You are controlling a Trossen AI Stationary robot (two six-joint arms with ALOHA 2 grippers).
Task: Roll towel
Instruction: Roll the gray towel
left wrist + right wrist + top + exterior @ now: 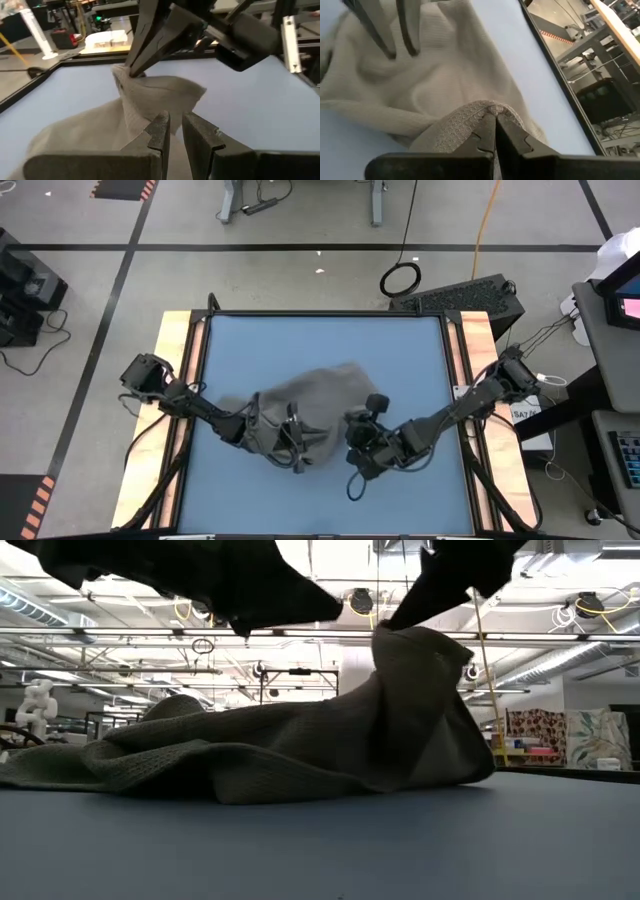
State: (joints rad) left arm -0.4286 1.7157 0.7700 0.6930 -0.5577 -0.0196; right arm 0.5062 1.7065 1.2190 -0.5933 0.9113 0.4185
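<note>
Towel bunched mid-table, right gripper pinching a corner

Left arm reaches in from the table's left edge; the left gripper (297, 442) sits over the near-left part of the towel (305, 402). In the left wrist view its fingers (159, 131) stand slightly parted with a narrow gap, released, nothing between them, hovering just above the cloth.

Towel lies crumpled around the middle of the blue table (400, 350), grey-brown, spread flat toward the left and pulled up into a peak on its right side; low view shows that raised peak (425, 670) clearly, rest of the cloth slumped on the tabletop.

Right arm comes in from the right edge; the right gripper (358, 425) is at the towel's right end. Right wrist view: its fingers (487, 135) clenched tight on a fold of the cloth, grasping the towel. Left wrist view shows the same pinch from the other side, corner lifted off the table.
</note>
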